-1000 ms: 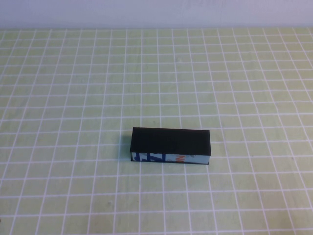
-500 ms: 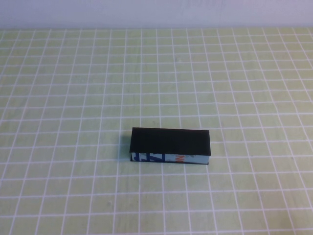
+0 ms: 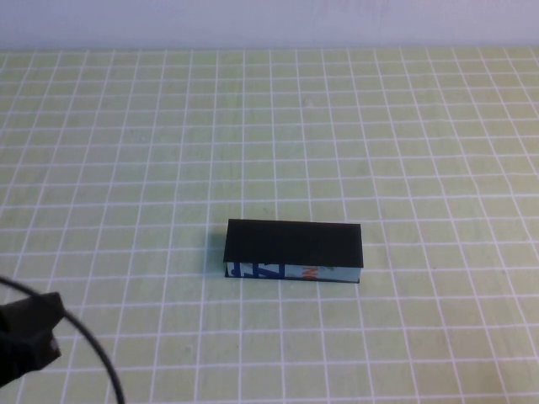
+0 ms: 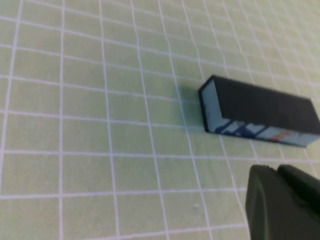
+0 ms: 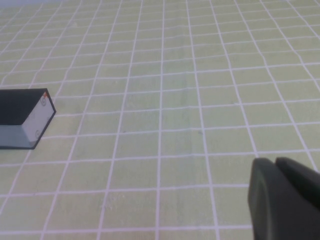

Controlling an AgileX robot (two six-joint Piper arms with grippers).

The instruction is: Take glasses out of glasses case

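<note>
A: Starting at the left of the high view, we see the left end effector [image 3: 25, 341] at the lower left edge, dark and blurred, with a black cable [image 3: 97, 353] curving off it. It hangs over the tabletop [image 3: 126, 151], well apart from the case. Its fingers are pressed together, with nothing between them.

B: Agreed. Near the middle we have the glasses case [image 3: 293, 251], lid flat down and shut, lying lengthwise across the green mat with the white grid. Nothing lies between it and the left arm; the only other thing is the pale wall [image 3: 269, 21] at the far edge.

A: The glasses are not visible in any view, with the case closed.

B: The left wrist view gives us what the high view does not: the case's pale short end [image 4: 212, 107], beside its printed long side. Only a dark piece of the left end effector [image 4: 282, 202] shows in the corner there.

A: The right wrist view shows the other short end [image 5: 39, 120], pale with a small orange mark. The right end effector [image 5: 285, 197] appears only there, as a dark corner, well apart from the case; it is closed, holding nothing.

B: The print on the front is dark blue and orange on light blue-white; we cannot read it.
</note>
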